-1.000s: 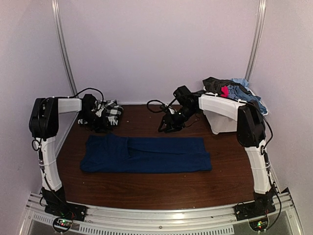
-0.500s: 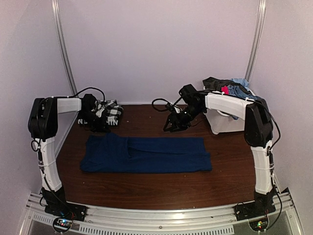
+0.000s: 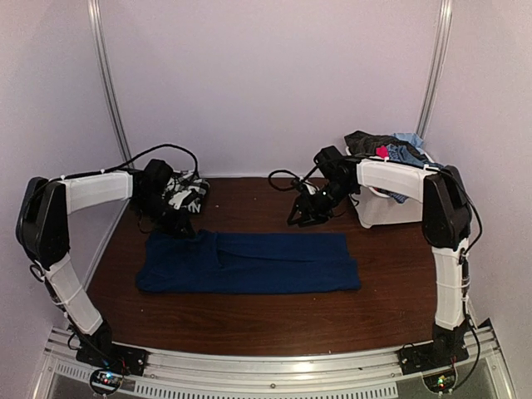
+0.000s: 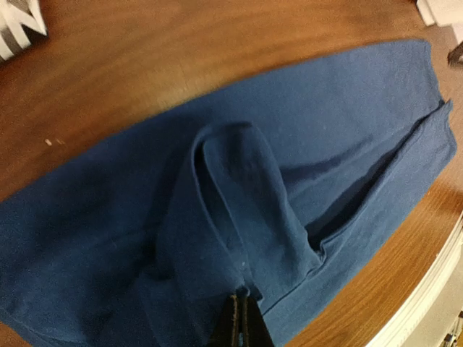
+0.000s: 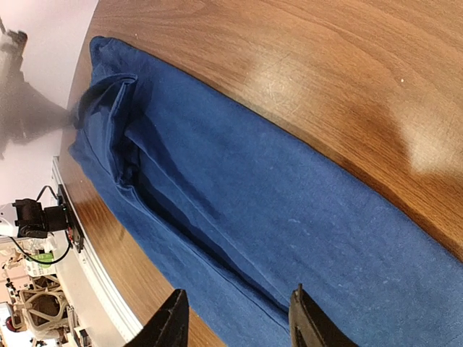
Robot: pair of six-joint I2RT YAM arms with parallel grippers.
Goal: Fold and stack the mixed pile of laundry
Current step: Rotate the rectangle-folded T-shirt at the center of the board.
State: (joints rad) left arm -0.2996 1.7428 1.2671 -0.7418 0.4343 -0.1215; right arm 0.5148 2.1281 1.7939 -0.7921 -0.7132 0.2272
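Toward table's (image 3: pixel 249 320) far-left corner, left gripper (image 4: pixel 239 322) is shut but empty above navy piece (image 3: pixel 249 262); right gripper (image 5: pixel 239 291) hangs open, empty. Prob the fold step imo. Nxt needs right grabbing the cloth's far-right corner.

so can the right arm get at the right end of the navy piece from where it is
Probably yes. The right gripper hangs open just behind the far edge of the navy piece, near that end, and nothing lies on that end or between the two.
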